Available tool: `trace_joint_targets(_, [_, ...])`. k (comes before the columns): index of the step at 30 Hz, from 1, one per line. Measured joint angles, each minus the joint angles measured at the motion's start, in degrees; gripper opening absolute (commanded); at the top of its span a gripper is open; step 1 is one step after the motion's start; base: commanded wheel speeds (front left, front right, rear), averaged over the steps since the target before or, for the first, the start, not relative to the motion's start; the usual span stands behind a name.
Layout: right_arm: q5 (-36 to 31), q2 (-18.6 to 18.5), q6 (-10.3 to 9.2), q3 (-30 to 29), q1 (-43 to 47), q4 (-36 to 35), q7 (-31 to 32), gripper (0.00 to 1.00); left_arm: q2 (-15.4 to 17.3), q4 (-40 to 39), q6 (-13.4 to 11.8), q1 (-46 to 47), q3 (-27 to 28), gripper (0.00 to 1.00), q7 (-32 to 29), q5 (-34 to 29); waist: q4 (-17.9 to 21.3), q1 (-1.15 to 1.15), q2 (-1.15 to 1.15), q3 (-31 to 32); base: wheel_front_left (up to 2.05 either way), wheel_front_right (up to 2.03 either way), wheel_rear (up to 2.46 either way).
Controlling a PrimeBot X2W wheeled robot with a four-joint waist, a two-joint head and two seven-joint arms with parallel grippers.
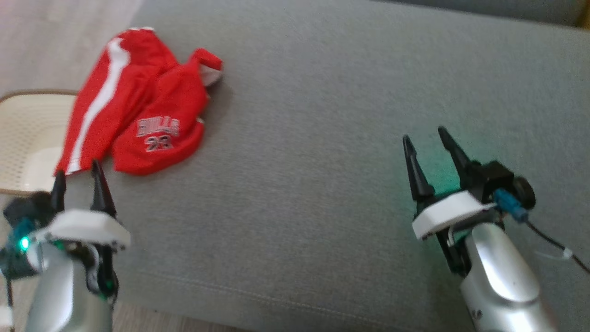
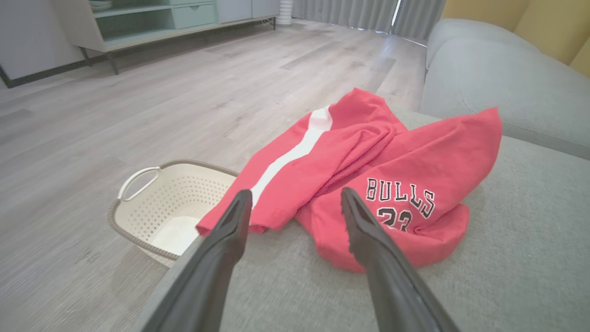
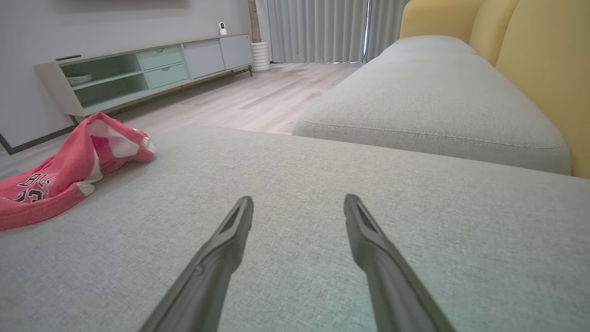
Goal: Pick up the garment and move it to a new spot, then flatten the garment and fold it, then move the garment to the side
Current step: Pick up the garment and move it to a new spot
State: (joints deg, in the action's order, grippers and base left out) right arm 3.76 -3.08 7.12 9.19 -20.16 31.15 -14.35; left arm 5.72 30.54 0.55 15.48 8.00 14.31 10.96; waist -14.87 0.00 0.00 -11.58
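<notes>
A crumpled red garment (image 1: 138, 106) with a white side stripe and "BULLS 23" lettering lies at the left end of the grey sofa cushion (image 1: 322, 161). My left gripper (image 1: 77, 175) hovers just short of its near edge, open, with nothing between the fingers; the left wrist view shows the garment (image 2: 368, 175) right beyond the gripper (image 2: 295, 198). My right gripper (image 1: 426, 136) is open and empty over bare cushion at the right. In the right wrist view that gripper (image 3: 298, 205) points along the cushion, with the garment (image 3: 64, 170) far off to the left.
A cream perforated laundry basket (image 1: 27, 133) stands on the wood floor beside the cushion's left edge, also seen as a basket (image 2: 170, 203) in the left wrist view. A second grey cushion (image 3: 428, 92) and yellow backrests (image 3: 544, 55) lie beyond. A low sideboard (image 3: 138, 69) lines the wall.
</notes>
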Motion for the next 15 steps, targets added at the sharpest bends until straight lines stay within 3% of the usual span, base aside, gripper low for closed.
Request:
trace_joint_targets(7, [-2.0, -0.11, 0.0, 0.48, -3.2, -4.92, 0.79, 1.0, 4.67, 11.76, 4.57, 12.51, -0.09, 1.0, -0.4, 1.97, 4.59, 0.0, 0.0, -5.3, 0.0, 0.0, 0.0])
trace_joint_targets(15, [-2.42, -0.14, 0.0, 1.11, -4.94, -10.13, 2.46, 1.0, 10.44, 23.81, 5.49, 22.9, -0.62, 1.0, -6.8, 2.27, 9.71, 0.0, 0.0, -10.9, 0.0, 0.0, 0.0])
